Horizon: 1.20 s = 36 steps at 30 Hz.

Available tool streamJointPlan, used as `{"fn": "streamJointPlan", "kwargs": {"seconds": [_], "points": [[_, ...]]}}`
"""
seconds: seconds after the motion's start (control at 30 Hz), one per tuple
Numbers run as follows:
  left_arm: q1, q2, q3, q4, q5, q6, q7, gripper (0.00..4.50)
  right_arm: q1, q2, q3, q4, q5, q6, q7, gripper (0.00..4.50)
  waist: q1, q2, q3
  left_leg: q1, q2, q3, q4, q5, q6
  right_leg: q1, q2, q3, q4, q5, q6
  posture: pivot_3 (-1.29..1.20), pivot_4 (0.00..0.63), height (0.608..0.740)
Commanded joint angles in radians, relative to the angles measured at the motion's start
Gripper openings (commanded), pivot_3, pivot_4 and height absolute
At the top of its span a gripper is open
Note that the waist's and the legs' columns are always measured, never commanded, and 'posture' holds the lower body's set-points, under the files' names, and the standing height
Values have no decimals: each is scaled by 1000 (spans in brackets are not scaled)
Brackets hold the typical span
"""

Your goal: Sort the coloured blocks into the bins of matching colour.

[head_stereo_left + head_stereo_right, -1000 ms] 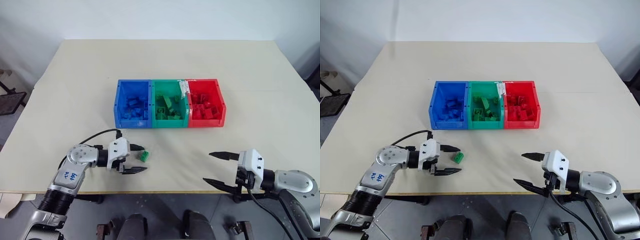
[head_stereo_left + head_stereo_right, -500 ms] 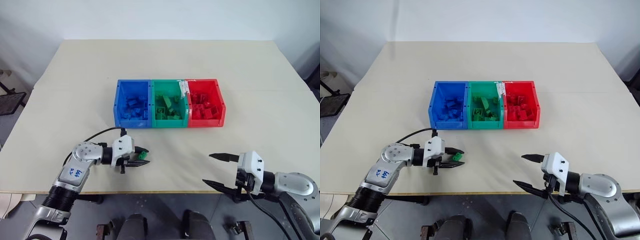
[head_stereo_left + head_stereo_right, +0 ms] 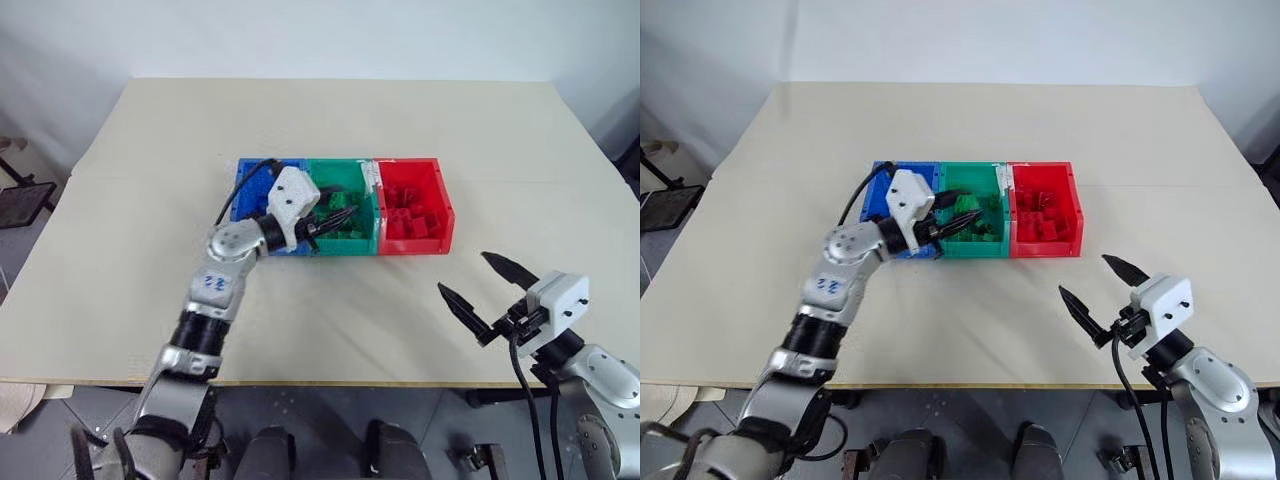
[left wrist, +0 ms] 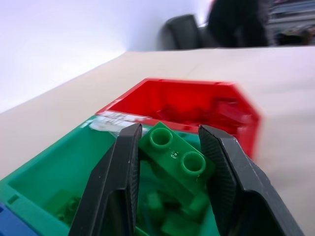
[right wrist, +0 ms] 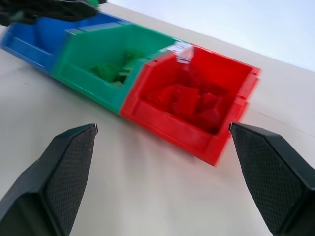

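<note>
A green brick (image 4: pixel 176 156) sits clamped between the left gripper's (image 4: pixel 170 162) fingers, held above the green bin (image 3: pixel 980 246), the middle of three joined bins on the table (image 3: pixel 970 120). The right gripper (image 3: pixel 1103 290) hangs spread wide and empty near the table's front edge.

My left arm: extended forward, end effector (image 4: pixel 170 162) clamped. My right arm: drawn back low, end effector (image 3: pixel 488 294) with fingers spread wide, holding nothing.

A plain lab-like room: bare beige table (image 3: pixel 150 150), blank white wall (image 3: pixel 300 35), grey floor (image 3: pixel 20 250).
</note>
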<state>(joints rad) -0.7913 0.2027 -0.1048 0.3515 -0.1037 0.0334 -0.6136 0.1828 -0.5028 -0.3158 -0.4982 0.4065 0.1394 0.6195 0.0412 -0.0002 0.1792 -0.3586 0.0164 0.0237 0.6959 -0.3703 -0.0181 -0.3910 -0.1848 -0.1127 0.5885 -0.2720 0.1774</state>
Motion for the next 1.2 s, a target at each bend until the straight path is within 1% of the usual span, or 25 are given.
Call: {"fn": "streamJointPlan", "kwargs": {"seconds": [0.03, 0.07, 0.13, 0.2, 0.33, 0.43, 0.5, 0.57, 0.67, 0.73, 0.8, 0.87, 0.93, 1.1, 1.2], "points": [[-111, -33, 12, 144, 36, -66, 68, 1480, 15, 4, 3, -64, -12, -22, -18, 4500, 0, 0, 0, 0, 0, 0, 0, 0, 0, 0, 0, 0, 0, 0, 0, 0, 150, 740], [-129, -36, 19, 171, 38, -78, 76, 1480, 18, 5, 6, -69, -14, -21, -20, 4500, 0, 0, 0, 0, 0, 0, 0, 0, 0, 0, 0, 0, -1, 0, 0, 0, 150, 740], [-142, -29, 22, 186, 30, -107, 48, 2228, 20, 11, 8, -77, 0, -7, -29, 4500, -2, 0, 0, 0, 0, 0, -1, 0, 0, 0, 0, 0, -1, 0, 0, 0, 150, 740], [-135, -17, 25, 166, 13, -111, 11, 2825, 17, 14, 12, -83, 8, -1, -35, 4500, -6, 0, 0, 0, 0, 0, -2, 0, 0, -1, 0, 0, -1, 0, 0, 0, 150, 740], [-48, 42, 45, 66, -45, -94, -99, 4033, -24, -5, 45, -100, 17, 26, -28, 4500, -21, 0, 0, 0, 0, 0, -3, 0, 0, -1, 0, 0, -1, 0, 0, 0, 150, 740], [74, 134, 70, -23, -88, -86, -197, 4033, -69, -23, 72, -100, 22, 45, -10, 4500, -34, 1, -1, 2, 0, 1, -5, 0, 0, -1, 0, 0, 0, 0, 0, 0, 150, 740], [172, 214, 101, -107, -130, -83, -265, 4033, -99, -42, 85, -84, 23, 49, 12, 4500, -40, 1, -1, 3, 1, 1, -6, 0, 0, -1, 0, 0, 1, 0, 0, 0, 150, 740], [240, 270, 119, -170, -156, -78, -306, 4033, -116, -64, 91, -67, 23, 49, 40, 4500, -42, 1, -1, 3, 1, 0, -6, 0, 0, -1, 0, 0, 1, 0, 0, 0, 150, 740], [380, 392, 196, -264, -203, -54, -364, 4033, -136, -117, 105, -31, 35, 52, 119, 4500, -35, 1, 0, 3, 1, 0, -5, 0, 0, -1, 0, 0, 0, 0, 0, 0, 150, 740], [452, 448, 237, -298, -228, -36, -389, 4033, -150, -141, 115, -6, 43, 50, 163, 4500, -33, 1, 0, 3, 1, 0, -5, 0, 0, -1, 0, 0, 0, 0, 0, 0, 150, 740], [549, 495, 303, -326, -251, -24, -392, 4033, -165, -182, 132, 38, 52, 48, 241, 4500, -33, 1, 0, 3, 1, 0, -5, 0, 0, -1, 0, 0, 0, 0, 0, 0, 150, 740], [634, 516, 352, -363, -261, -27, -383, 4033, -179, -219, 154, 95, 37, 21, 316, 4500, -34, 1, 0, 3, 1, 0, -5, 0, 0, -1, 0, 0, 0, 0, 0, 0, 150, 740], [684, 521, 371, -395, -259, -8, -361, 4033, -192, -227, 159, 142, 31, -6, 349, 4500, -27, 1, 0, 3, 1, 0, -5, 0, 0, -1, 0, 0, 0, 0, 0, 0, 150, 740], [779, 514, 418, -447, -255, 15, -306, 4033, -221, -220, 151, 245, 27, -67, 405, 4500, -18, 1, 0, 3, 1, 1, -4, 0, 0, 0, 0, 0, 0, 0, 0, 0, 150, 740], [825, 504, 431, -486, -250, 42, -261, 4033, -217, -199, 139, 307, 14, -121, 405, 4500, -19, 1, 0, 3, 1, 1, -5, -1, 0, 0, 0, 0, 0, 0, 0, 0, 150, 740]]}}
